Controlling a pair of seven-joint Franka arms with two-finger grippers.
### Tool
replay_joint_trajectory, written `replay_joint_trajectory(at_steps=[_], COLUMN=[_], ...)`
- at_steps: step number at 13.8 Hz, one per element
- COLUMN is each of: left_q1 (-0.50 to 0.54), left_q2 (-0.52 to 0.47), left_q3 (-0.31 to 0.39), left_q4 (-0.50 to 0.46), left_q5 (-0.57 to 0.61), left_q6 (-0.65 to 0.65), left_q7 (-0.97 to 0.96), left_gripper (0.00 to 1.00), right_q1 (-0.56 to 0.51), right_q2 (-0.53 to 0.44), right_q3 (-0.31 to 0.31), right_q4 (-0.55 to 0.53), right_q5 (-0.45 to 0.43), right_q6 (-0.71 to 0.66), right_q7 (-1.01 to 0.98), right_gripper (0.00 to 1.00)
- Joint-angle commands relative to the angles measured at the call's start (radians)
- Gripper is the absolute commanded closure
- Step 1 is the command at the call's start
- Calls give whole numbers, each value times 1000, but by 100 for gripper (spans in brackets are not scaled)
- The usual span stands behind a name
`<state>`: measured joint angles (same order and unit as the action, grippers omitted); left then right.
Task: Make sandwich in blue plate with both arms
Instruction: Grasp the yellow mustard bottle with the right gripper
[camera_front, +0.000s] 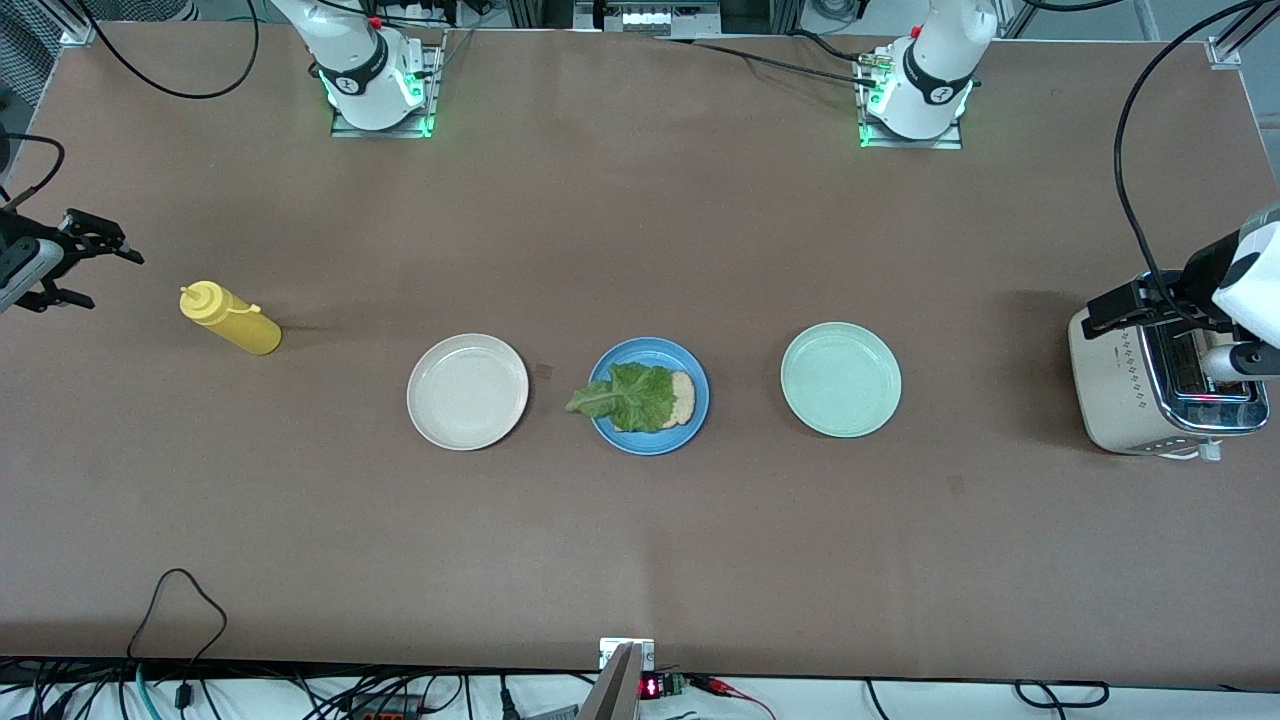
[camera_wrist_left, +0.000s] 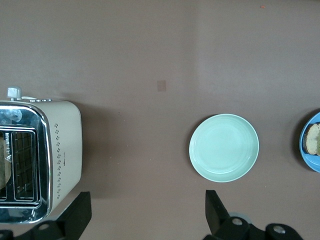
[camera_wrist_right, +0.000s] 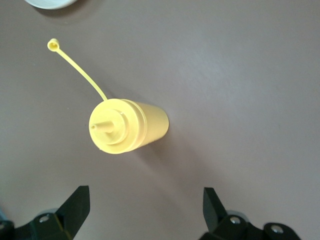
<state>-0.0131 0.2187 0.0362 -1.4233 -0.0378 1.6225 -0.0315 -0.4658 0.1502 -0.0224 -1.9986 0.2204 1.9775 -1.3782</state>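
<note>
- Nearest the front camera: a wide band of bare brown table (camera_front: 640, 560); cables and a small device with a red display (camera_front: 650, 687) line its near edge.
- Middle row, three plates well apart with bare table between them: beige plate (camera_front: 467, 391) toward the right arm's end, blue plate (camera_front: 649, 395) in the middle, mint plate (camera_front: 840, 379) toward the left arm's end.
- Blue plate: holds one bread slice (camera_front: 683, 397) largely covered by a lettuce leaf (camera_front: 628, 396); the leaf's stem overhangs the rim on the beige plate's side. No top slice lies on it.
- Yellow bottle (camera_front: 232, 319): stands upright near the right arm's end, slightly farther from the camera than the plates; its cap hangs off on a thin tether (camera_wrist_right: 80, 70), nozzle bare.
- Toaster (camera_front: 1150, 385): at the left arm's end of the table, close to the table edge; a brown slice shows in one slot (camera_wrist_left: 4, 165), cut off by the frame.
- Left gripper (camera_wrist_left: 147, 210): over the table just beside the toaster, fingers spread wide, holding nothing; in the front view it partly hides the toaster top.
- Right gripper (camera_wrist_right: 145, 207): over the table beside the bottle, fingers spread wide, holding nothing; the arm is cut off by the frame edge.
- Farthest: both arm bases (camera_front: 375, 85) at the table's edge, with open table in front of them.
</note>
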Motion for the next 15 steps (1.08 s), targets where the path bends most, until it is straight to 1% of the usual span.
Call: replay_joint_trajectory(at_steps=[1,4,6,8,11,15], left_q1=[-2,-7,-8,-8,-5,-7], left_q2=[-48,-82,-137,-145,-145,-137], left_q3=[2,1,-5,-7,-5,-5], left_q4=[-71,-112,-182,-193,-192,-193], left_q5=[21,22,22,21,21,21], left_q6=[55,57,59,57,53,53], left_q7=[10,10,10,8,8,8], left_gripper=[0,0,0,0,0,0], right_q1=[-63,-114,-149,-172,-204,-224], right_q2=[34,98,158,224,322,422], right_q3=[18,16,16,16,18,16], right_q4=[-2,3,8,32,76,100], right_q5=[97,230,318,371,431,563], right_q6=[14,9,0,-9,-43,-115], right_q7=[-204,-488,-657,-801,-892,-992], right_gripper=[0,0,0,0,0,0])
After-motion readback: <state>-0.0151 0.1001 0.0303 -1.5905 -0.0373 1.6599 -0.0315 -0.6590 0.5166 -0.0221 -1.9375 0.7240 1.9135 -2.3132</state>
